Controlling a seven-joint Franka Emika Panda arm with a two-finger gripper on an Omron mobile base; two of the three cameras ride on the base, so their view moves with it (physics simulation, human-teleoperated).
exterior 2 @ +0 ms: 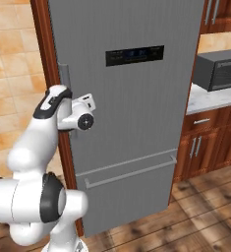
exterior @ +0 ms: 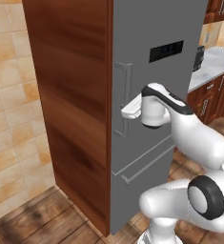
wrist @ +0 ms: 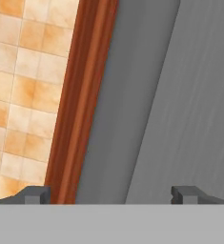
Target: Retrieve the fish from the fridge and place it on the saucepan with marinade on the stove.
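1. The fridge (exterior 2: 131, 113) stands shut directly ahead of the jaws, its tall grey door unbroken from top to bottom drawer (exterior 2: 131, 174); the fish cannot be seen, nor the saucepan or stove.
2. The vertical bar handle (exterior: 123, 97) runs along the door's edge, and the jaws (exterior: 127, 112) hang right at it; whether they touch it I cannot tell.
3. The jaws are spread wide with the bar handle between them; in the hand view the two fingertips (wrist: 35, 194) sit far apart, one over the brown wood side panel (wrist: 82, 100), the other over grey door.
4. Above the jaws and across the door lies the dark display panel (exterior 2: 134, 55).
5. Beyond the wood panel, on the far side from the door, is a wall of pale orange tiles (exterior: 8, 109).
6. Past the fridge's other side, well apart from the jaws, a pale marbled surface (exterior 2: 210, 98) carries a grey microwave (exterior 2: 219, 72).
7. Reddish wood cabinets (exterior 2: 205, 142) with bar pulls sit under that surface.
8. The floor (exterior 2: 195, 216) is brown wood planks.
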